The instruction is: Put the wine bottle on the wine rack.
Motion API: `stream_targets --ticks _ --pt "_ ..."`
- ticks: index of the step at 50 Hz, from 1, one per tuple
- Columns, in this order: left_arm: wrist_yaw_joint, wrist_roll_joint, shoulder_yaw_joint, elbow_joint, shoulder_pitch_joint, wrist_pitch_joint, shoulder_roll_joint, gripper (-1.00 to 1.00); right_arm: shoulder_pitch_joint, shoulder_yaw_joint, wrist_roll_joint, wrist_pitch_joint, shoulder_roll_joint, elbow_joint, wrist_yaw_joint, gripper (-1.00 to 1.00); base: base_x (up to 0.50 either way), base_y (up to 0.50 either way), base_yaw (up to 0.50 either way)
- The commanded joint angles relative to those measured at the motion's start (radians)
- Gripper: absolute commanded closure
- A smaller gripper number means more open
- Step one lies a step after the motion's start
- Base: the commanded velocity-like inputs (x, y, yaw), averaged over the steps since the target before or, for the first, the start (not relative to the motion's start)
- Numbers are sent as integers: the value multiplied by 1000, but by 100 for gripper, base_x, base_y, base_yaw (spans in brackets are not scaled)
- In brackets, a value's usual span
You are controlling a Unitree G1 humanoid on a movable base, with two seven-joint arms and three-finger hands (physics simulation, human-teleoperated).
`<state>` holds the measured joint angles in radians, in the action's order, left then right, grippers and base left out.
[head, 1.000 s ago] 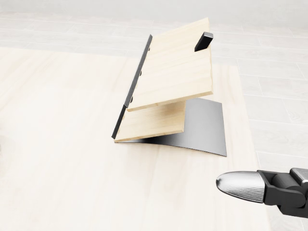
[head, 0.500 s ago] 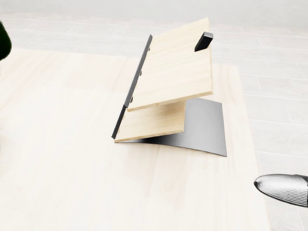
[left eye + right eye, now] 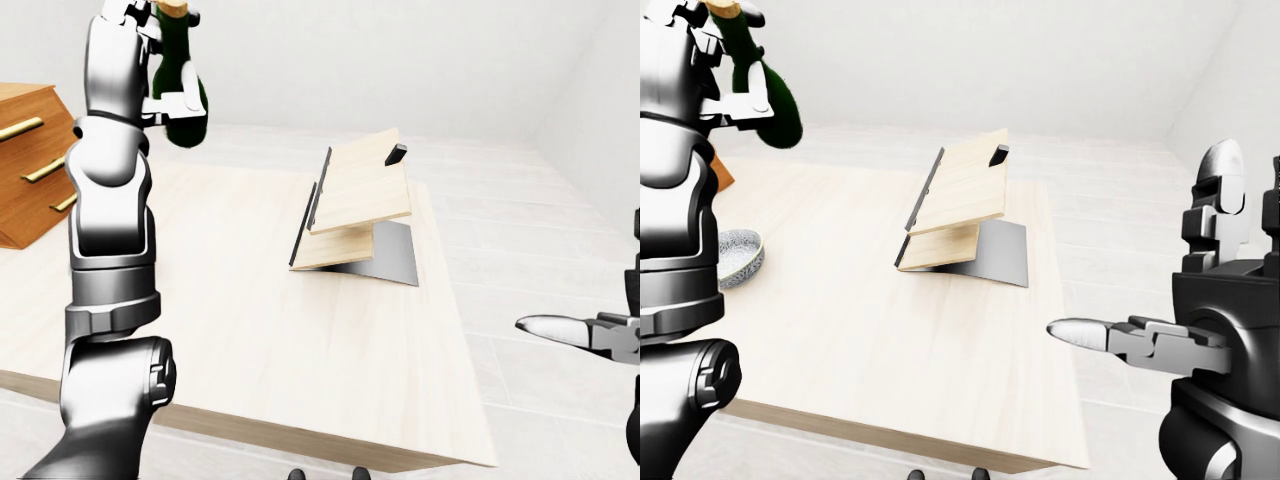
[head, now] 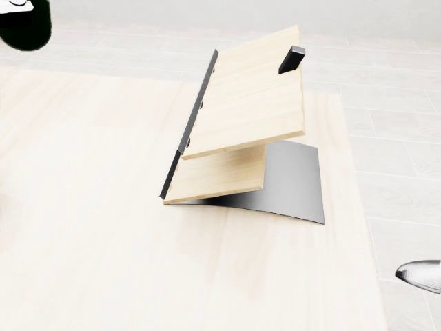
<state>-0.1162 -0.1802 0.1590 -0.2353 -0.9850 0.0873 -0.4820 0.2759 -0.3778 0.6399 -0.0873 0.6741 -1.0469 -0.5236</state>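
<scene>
Pale wood table [image 3: 250, 330] bears wine rack [image 3: 355, 215]; left hand [image 3: 160, 60] grips wine bottle [image 3: 180, 95] aloft.

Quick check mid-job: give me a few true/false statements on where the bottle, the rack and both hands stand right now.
1. The wine bottle is held up in the left hand, above the table. True.
2. The bottle already lies on the wine rack. False: the rack's wooden boards are bare, and the bottle is high at the left of the left-eye view.
3. The right hand grips the rack. False: it is apart from the rack, at the right of the right-eye view, holding nothing.
4. A wooden cabinet with brass handles stands at the left edge of the left-eye view. True.
5. A small bowl sits on the table, left of the rack in the right-eye view. True.
</scene>
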Motion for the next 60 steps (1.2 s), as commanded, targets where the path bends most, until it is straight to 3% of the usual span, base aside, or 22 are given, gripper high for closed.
stream_targets --ticks 1,19,45,60 --pt "-17 -91 -34 -104 -122 0 35 100 56 -58 90 0 87 0 0 -100 0 0 0" --pt "-49 -158 -85 -276 -314 0 119 100 112 -182 164 0 116 0 0 -100 0 0 0" --pt "-101 -235 -133 -414 -424 0 209 100 171 -306 220 0 99 0 0 -100 0 0 0" --pt "-74 -265 -146 -551 -497 0 280 100 212 -375 261 0 95 0 0 -100 0 0 0"
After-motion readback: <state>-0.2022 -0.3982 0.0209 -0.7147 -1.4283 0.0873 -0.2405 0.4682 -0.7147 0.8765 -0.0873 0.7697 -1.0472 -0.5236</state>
